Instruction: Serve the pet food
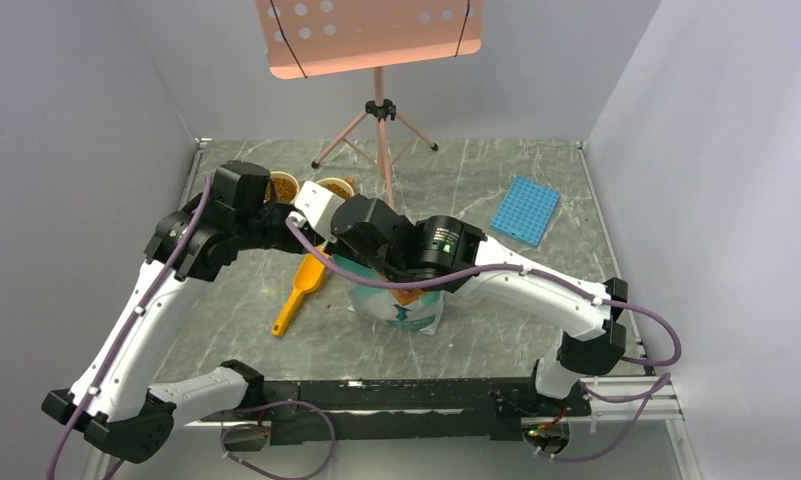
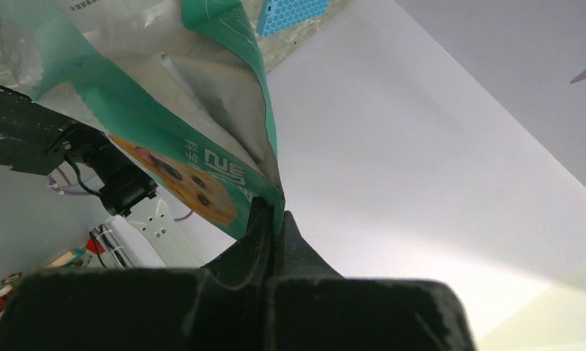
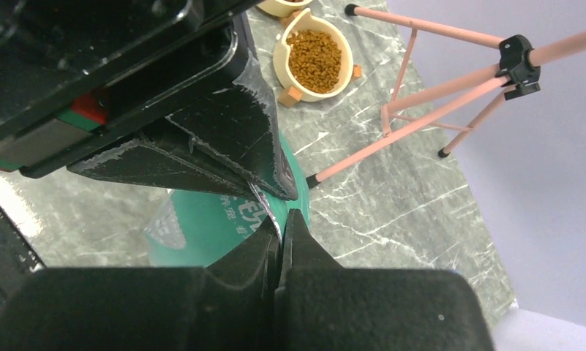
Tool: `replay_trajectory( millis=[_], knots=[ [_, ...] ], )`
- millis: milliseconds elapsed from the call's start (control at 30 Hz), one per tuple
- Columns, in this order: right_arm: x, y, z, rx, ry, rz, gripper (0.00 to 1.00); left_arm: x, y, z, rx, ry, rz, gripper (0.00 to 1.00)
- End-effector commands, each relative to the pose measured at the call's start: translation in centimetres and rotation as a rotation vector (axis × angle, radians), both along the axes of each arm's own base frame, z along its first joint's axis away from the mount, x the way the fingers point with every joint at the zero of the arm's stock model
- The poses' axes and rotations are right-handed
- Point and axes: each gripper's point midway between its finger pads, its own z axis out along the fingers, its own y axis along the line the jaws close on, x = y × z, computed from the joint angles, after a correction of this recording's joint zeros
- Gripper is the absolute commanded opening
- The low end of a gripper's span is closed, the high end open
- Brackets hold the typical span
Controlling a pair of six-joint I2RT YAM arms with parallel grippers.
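Note:
The teal-green bag (image 1: 418, 312) with a dog picture stands upright at the table's middle front. Both arms meet over its top. My left gripper (image 2: 275, 213) is shut on the bag's top edge (image 2: 224, 146). My right gripper (image 3: 281, 221) is shut on the bag's rim (image 3: 202, 223) right beside the left gripper's black fingers (image 3: 224, 139). Brown kibble pet food (image 3: 315, 60) fills a cream bowl (image 3: 284, 67); in the top view two such bowls (image 1: 283, 185) (image 1: 334, 186) sit behind the arms. Kibble inside the bag is hidden.
A yellow scoop (image 1: 300, 292) lies on the table left of the bag. A pink music stand (image 1: 379, 120) stands at the back centre, its legs near the bowls. A blue rack (image 1: 525, 210) lies at the back right. Grey walls enclose the table.

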Motion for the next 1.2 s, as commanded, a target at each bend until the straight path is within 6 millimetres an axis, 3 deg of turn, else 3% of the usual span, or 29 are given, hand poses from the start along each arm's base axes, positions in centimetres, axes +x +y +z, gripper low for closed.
replay_trajectory(
  millis=[0,167,367,433,467,600,667,700,733,900,1033,1100,1167],
  knots=[
    [1.8,-3.9,2.3,0.002,-0.102,-0.142,0.0,0.1,1.8,-0.1,0.068,0.023,0.032,0.0],
    [0.4,-7.3,3.9,0.102,-0.102,-0.156,0.0,0.4,4.0,0.6,0.126,0.029,0.056,0.0],
    [0.6,-6.9,3.1,0.082,-0.043,-0.154,0.0,0.2,3.5,0.4,0.109,0.039,0.032,0.0],
    [0.8,-6.8,3.4,0.096,-0.042,-0.153,0.19,0.1,3.6,0.5,0.101,0.038,0.039,0.0],
    [0.9,-6.8,3.4,0.095,-0.041,-0.154,0.23,0.0,3.6,0.6,0.098,0.033,0.039,0.0],
    [1.1,-6.5,3.1,0.06,-0.044,-0.144,0.26,-0.1,3.2,1.1,0.074,0.028,0.025,0.0],
    [1.2,-6.4,2.9,0.046,-0.047,-0.142,0.21,-0.1,3.2,1.2,0.072,0.025,0.025,0.0],
    [1.4,-6.4,3.0,0.042,-0.052,-0.146,0.02,-0.1,3.3,1.1,0.073,0.026,0.028,0.0],
    [1.6,-6.6,3.1,0.039,-0.064,-0.166,0.0,-0.2,3.3,1.1,0.071,0.027,0.03,0.0],
    [2.0,-9.6,4.8,0.08,-0.127,-0.247,0.0,-0.3,3.5,0.9,0.067,0.029,0.048,0.0],
    [1.3,-11.4,3.9,0.056,-0.057,-0.224,0.0,-0.2,3.4,1.0,0.071,0.029,0.039,0.0],
    [1.2,-11.8,3.5,0.047,-0.051,-0.228,0.14,-0.1,3.3,1.0,0.066,0.029,0.034,0.0],
    [1.3,-12.4,3.1,0.016,-0.056,-0.244,0.18,-0.1,3.3,1.2,0.066,0.027,0.033,0.0]
  ],
)
